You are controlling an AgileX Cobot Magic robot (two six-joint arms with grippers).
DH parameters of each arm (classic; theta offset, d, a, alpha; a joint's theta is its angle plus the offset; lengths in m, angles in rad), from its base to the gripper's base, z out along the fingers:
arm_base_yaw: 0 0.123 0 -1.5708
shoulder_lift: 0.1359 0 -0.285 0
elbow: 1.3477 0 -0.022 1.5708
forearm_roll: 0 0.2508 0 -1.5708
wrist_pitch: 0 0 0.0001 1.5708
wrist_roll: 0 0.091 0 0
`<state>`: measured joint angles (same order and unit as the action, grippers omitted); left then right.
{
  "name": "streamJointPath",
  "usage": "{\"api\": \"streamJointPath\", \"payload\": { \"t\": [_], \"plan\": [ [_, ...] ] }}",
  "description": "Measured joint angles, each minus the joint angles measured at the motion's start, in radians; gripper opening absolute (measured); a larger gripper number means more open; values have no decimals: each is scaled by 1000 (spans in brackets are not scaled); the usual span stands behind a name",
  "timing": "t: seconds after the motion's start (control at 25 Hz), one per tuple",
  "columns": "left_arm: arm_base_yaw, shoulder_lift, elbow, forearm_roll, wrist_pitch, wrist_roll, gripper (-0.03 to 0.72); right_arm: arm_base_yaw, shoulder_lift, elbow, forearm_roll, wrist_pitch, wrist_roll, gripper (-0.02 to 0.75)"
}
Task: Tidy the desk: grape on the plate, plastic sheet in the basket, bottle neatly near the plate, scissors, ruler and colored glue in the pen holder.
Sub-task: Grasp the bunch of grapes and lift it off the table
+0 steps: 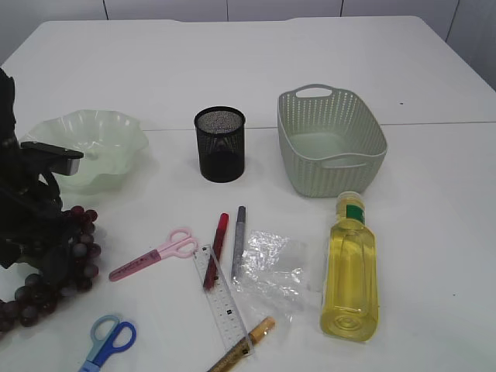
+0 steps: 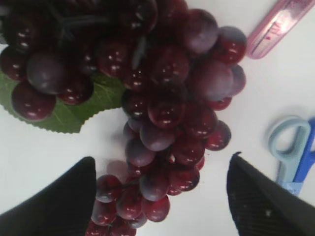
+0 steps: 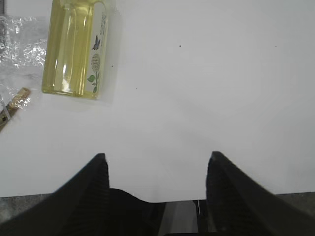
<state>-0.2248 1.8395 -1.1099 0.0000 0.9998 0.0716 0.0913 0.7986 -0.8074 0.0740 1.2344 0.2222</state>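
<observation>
The left claw stands wide open right over the bunch of grapes, one finger on each side of the lower tip of the bunch, nothing clamped yet. The grapes lie on the white table at its near left corner, with a green leaf showing under them. From across the room the left arm covers part of the bunch.

Just beyond the grapes lie the pink scissors, and nearer the table edge the blue scissors. The pale green plate, a wavy-rimmed dish, sits behind the arm, close to the grapes.

The right claw is also open, held above bare table, with nothing between its fingers. Off to its left lies the bottle of yellow liquid, on its side, its cap pointing towards the basket. Touching the bottle's side is the crumpled plastic sheet.

In the middle of the table the clear ruler lies flat, with a red glue pen and a grey glue pen beside it, and a gold glue pen at its near end. The black mesh pen holder stands upright behind them, between plate and basket.
</observation>
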Motion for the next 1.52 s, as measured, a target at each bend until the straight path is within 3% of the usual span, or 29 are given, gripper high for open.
{"api": "streamJointPath", "payload": {
  "t": [1.04,1.24,1.44,1.52],
  "plan": [
    [-2,137,-2,-24,-40,0,566,0,0,0,-35,-15,-2,458],
    [-2,137,-2,-24,-51,0,421,0,0,0,-51,-17,-2,457],
    [-2,137,-5,-26,-60,0,158,0,0,0,-55,-17,-2,457],
    [-2,137,-5,-26,-60,-2,105,0,0,0,-55,-17,-2,458]
  ]
}}
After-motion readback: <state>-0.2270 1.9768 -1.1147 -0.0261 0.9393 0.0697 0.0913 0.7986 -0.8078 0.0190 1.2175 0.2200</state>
